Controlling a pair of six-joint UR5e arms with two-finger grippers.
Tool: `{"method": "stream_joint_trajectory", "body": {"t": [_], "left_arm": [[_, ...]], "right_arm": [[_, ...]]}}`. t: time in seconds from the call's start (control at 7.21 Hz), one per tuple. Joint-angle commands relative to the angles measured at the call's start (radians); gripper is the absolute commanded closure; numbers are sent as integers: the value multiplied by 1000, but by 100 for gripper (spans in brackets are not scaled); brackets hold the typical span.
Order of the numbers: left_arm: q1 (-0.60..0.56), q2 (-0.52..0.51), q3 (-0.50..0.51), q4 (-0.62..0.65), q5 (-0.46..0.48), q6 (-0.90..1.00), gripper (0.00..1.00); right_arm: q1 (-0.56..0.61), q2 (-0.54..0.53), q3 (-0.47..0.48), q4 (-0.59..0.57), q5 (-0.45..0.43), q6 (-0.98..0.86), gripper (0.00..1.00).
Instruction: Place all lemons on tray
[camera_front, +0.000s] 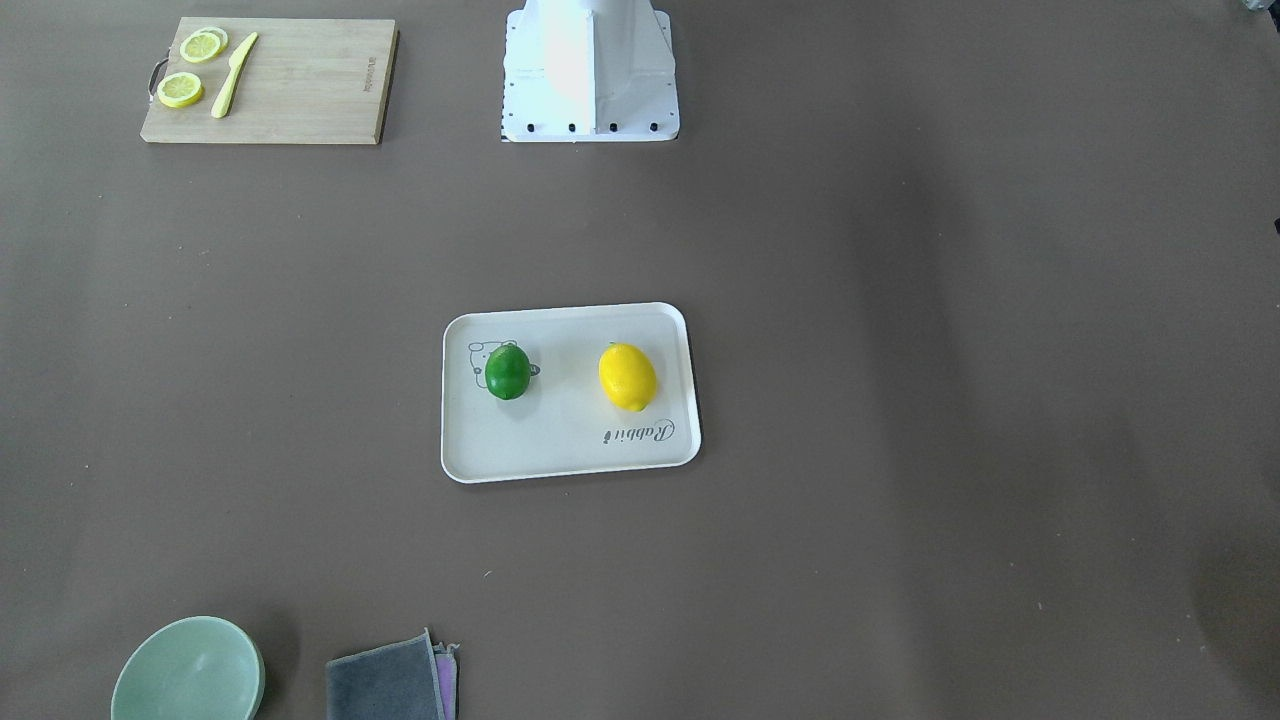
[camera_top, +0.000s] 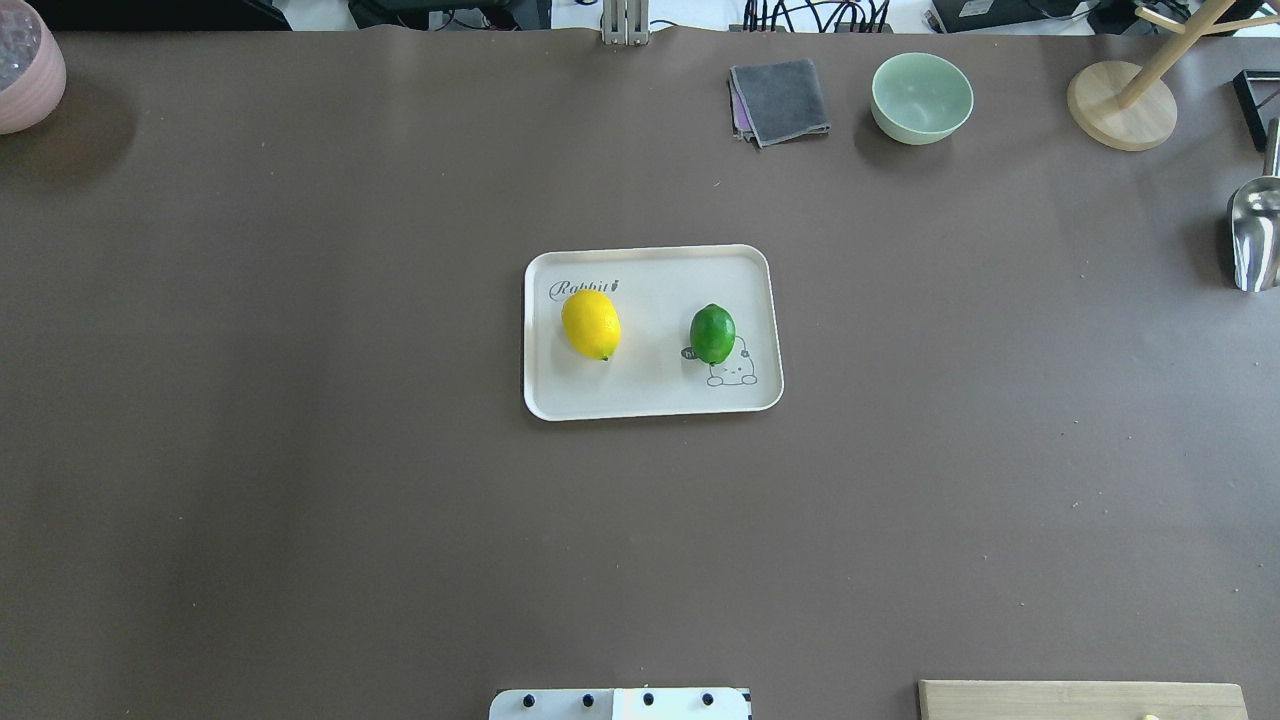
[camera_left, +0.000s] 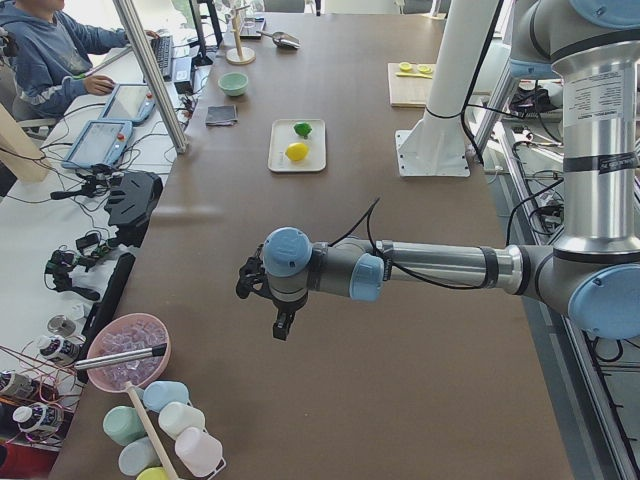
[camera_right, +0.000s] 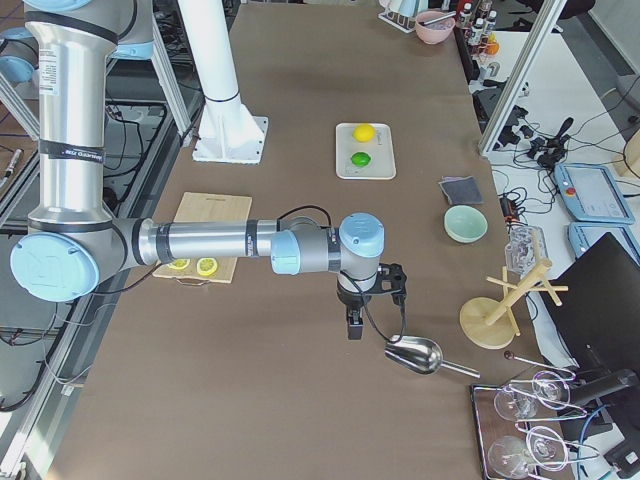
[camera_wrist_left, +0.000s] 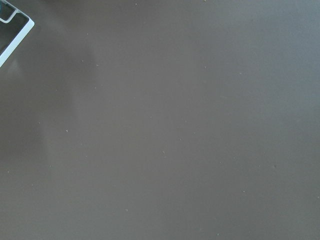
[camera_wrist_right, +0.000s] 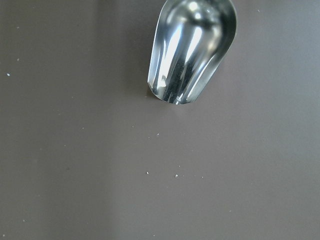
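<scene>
Although the yellow lemon (camera_top: 591, 323) and the green lemon (camera_top: 712, 333) are seen lying apart on the tray (camera_top: 650, 392) at mid-frame, either could be rolled off if the tray is knocked. Neither the left gripper (camera_left: 281, 326) nor the right gripper (camera_right: 353, 325) is shown clearly; clenched or released cannot be told.

Wooden cutting board (camera_front: 300, 85) bearing lemon slices (camera_front: 180, 90) and knife (camera_front: 233, 75), green bowl (camera_top: 921, 97) beside grey cloth (camera_top: 780, 100); metal scoop (camera_wrist_right: 192, 47)
</scene>
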Motion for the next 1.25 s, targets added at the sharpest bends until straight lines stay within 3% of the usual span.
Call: {"method": "stream_joint_trajectory", "body": {"t": [0.0,1.11], "left_arm": [[-23,10,-10,2,-5,1,3],[-25,3,-42,-4,-6,6,3]], "right_arm": [[4,-12,-6,0,-6,-3,0],[17,-19,14,0,9,0,0]]}}
